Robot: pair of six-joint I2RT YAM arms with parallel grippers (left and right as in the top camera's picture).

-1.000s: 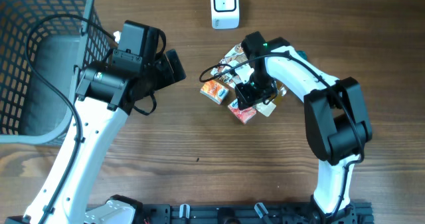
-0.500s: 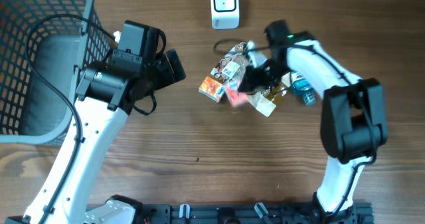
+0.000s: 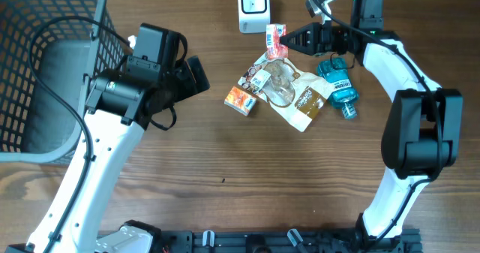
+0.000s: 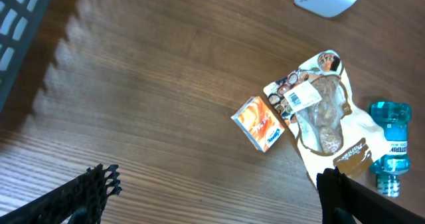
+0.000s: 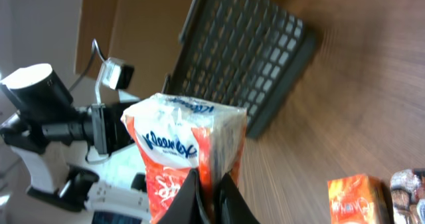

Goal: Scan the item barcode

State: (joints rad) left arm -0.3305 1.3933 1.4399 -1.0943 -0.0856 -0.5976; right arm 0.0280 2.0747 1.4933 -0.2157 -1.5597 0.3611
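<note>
Along the near edge of the wooden table [image 3: 225,178] sit the two arm bases. The left arm rises from there and reaches toward the middle. The left gripper [image 3: 196,73] stands wide open with nothing between its fingers [image 4: 93,191], and it hangs above bare wood, well apart from the goods.

Off to the left is a dark wire basket [image 3: 45,28], its mesh wall close beside that arm.

Further in, around the middle of the table, lies a small cluster. An orange carton [image 3: 241,101] lies flat at the left of it. Just beside the carton is a white and brown snack pouch [image 3: 292,95], face up, with a clear window and a white label near its upper end. Next comes a blue mouthwash bottle [image 3: 339,84], lying on its side just beside the pouch's right edge, cap toward the near side.

Past the cluster, the right arm bends in from the right side. The right gripper [image 3: 288,40] is clamped tight on a Kleenex tissue pack [image 3: 275,38]. The wrist camera shows the fingers [image 5: 199,199] pinching the pack's lower edge, so the orange and white wrapper stands up from them. The pack is held off the table, above the top end of the pouch.

At the far edge stands the white barcode scanner [image 3: 253,7], near the pack but not touching it.
</note>
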